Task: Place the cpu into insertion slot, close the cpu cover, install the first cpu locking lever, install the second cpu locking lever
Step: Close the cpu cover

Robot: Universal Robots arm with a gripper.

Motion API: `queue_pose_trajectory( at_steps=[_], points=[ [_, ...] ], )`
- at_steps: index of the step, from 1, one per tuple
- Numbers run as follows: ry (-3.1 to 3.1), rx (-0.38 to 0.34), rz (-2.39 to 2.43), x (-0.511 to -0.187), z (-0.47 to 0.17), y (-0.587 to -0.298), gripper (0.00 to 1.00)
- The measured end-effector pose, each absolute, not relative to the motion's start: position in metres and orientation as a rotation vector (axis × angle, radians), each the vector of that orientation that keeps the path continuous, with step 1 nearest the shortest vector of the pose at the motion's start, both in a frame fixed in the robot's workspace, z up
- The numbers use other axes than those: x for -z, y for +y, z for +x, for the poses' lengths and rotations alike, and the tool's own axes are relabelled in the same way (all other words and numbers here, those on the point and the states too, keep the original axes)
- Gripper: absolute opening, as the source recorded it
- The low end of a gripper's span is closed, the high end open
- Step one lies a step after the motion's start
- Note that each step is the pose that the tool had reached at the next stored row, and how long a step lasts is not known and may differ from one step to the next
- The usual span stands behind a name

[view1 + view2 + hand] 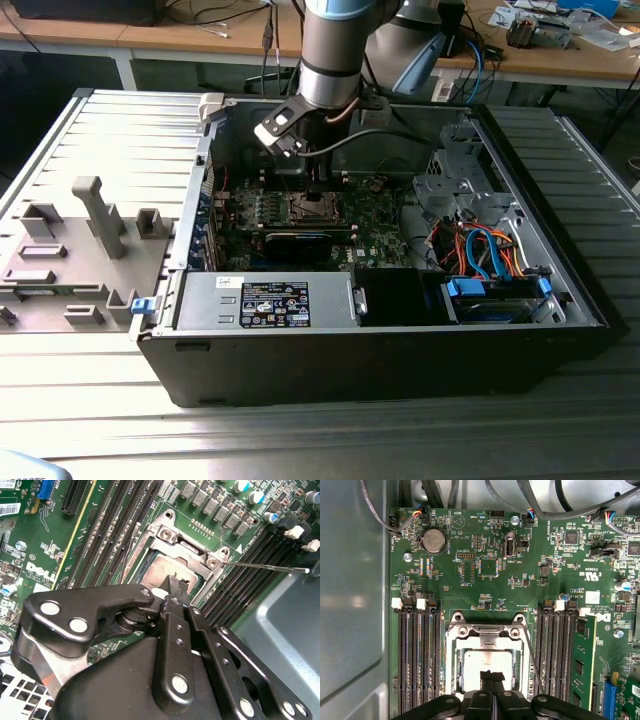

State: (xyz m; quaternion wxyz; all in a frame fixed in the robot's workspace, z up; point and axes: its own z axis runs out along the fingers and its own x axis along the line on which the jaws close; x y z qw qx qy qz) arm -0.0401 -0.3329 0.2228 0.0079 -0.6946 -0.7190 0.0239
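A slatted metal table (560, 440) carries an open computer case (400, 370), and in the exterior view a grey fixture tray (70, 260) lies at 9 o'clock from the case. The arm (335, 50) hangs into the case from 12 o'clock, above the green motherboard (375, 215). A power supply (265, 300) lies toward 7 o'clock of the board. In both wrist views the gripper (492, 676) (176, 586) has its black fingers pressed together with nothing visible between them, and its tips are directly over the socket. Whether they touch it cannot be told. The insertion slot (451, 665) sits between two banks of memory slots (417, 660). The cpu cover (487, 632) lies flat over the slot, and the cpu (487, 659) shows through the cover's window, seated inside. A thin wire lever (265, 566) slants away from one corner of the cover, out over the memory slots.
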Motion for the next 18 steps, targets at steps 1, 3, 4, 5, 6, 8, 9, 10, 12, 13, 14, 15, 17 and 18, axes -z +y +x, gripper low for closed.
queue_pose_trajectory(
  at_steps=[1,3,4,5,6,8,9,10,12,13,14,15,17,18],
  points=[
    [-2.248,-0.075,-2.171,-0.223,-0.040,-0.333,0.11],
    [-2.248,-0.075,-2.171,-0.224,-0.040,-0.333,0.11],
    [-2.247,-0.074,-2.171,-0.225,-0.040,-0.333,0.11],
    [-2.247,-0.075,-2.171,-0.226,-0.040,-0.333,0.11],
    [-2.247,-0.074,-2.171,-0.227,-0.040,-0.333,0.11],
    [-2.248,-0.074,-2.171,-0.229,-0.040,-0.333,0.11],
    [-2.248,-0.074,-2.171,-0.230,-0.040,-0.333,0.11],
    [-2.247,-0.075,-2.171,-0.230,-0.040,-0.333,0.11],
    [-2.248,-0.075,-2.171,-0.234,-0.040,-0.333,0.11],
    [-2.248,-0.075,-2.171,-0.234,-0.040,-0.333,0.11],
    [-2.247,-0.074,-2.171,-0.235,-0.040,-0.333,0.11],
    [-2.248,-0.074,-2.171,-0.236,-0.040,-0.333,0.11],
    [-2.247,-0.074,-2.171,-0.238,-0.040,-0.333,0.11],
    [-2.247,-0.074,-2.171,-0.238,-0.040,-0.333,0.11]
  ],
)
